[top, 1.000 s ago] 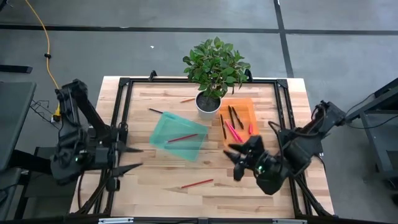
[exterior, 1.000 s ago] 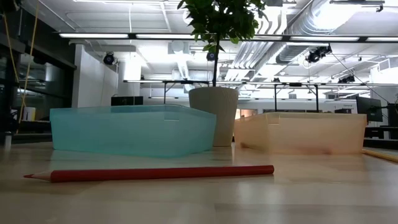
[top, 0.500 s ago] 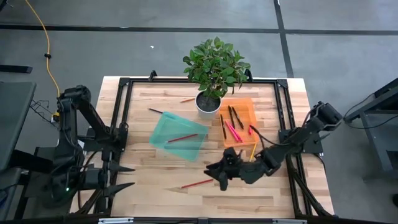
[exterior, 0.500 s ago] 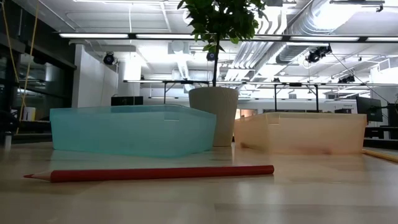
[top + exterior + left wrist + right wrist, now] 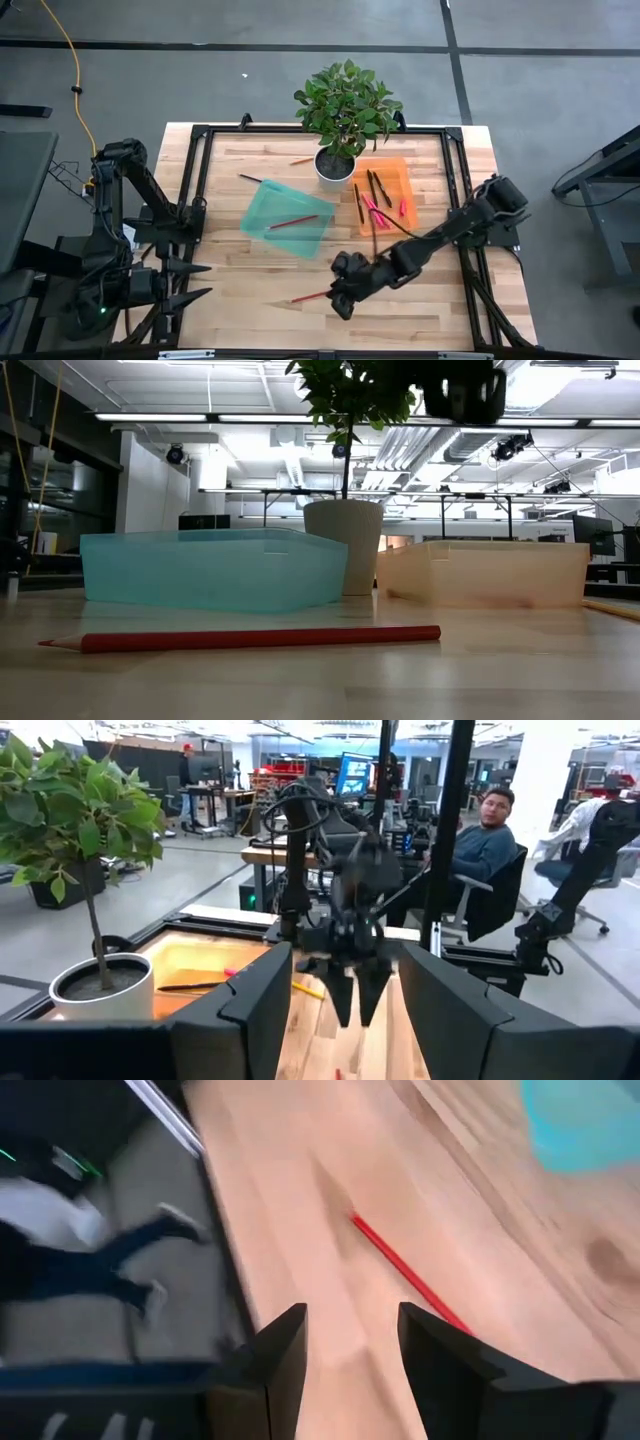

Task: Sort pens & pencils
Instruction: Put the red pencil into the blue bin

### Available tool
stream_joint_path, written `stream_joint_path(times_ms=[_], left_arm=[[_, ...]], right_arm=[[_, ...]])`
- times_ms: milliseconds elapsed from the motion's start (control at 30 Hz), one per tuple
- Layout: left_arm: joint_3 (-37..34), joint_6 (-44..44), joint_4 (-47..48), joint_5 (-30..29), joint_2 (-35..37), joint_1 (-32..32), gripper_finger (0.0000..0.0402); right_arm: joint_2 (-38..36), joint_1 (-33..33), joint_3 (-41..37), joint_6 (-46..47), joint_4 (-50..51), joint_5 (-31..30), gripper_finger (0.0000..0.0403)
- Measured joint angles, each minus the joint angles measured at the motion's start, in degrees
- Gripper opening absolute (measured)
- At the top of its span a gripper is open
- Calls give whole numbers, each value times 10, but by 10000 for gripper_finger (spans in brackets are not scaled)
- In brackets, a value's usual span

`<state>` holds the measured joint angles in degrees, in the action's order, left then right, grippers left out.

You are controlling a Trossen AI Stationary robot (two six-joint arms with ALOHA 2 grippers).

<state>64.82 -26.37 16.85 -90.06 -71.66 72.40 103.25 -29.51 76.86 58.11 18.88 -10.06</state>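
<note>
Right gripper (image 5: 338, 301), fingers apart, hovers over the red pencil (image 5: 312, 296) near the desk's front edge (left gripper (image 5: 196, 281) open, idle).

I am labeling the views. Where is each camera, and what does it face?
High: overhead, facing down on table; both arms show.
Low: at tabletop, facing red pencil.
Left wrist: past its open left end effector toward plant.
Right wrist: past its open right end effector toward the pencil.
Shared: that pencil in high, low, right wrist.

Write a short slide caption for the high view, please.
Right gripper open above a red pencil on the table; left gripper waits.
</note>
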Motion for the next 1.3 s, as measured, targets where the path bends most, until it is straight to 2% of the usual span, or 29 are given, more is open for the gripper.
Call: stream_joint_path(times_ms=[167,467,700,1100,1300], left_arm=[[0,0,3,0,2,0,173],[0,-19,33,0,15,0,172],[0,-60,78,1,18,0,172],[0,-121,134,14,21,0,172],[0,-127,134,17,21,0,172]], right_arm=[[58,19,67,-66,57,56,149],[147,46,177,-181,195,99,149],[160,53,180,-230,225,123,149],[174,71,179,-294,252,121,149],[208,79,179,-319,252,154,149]])
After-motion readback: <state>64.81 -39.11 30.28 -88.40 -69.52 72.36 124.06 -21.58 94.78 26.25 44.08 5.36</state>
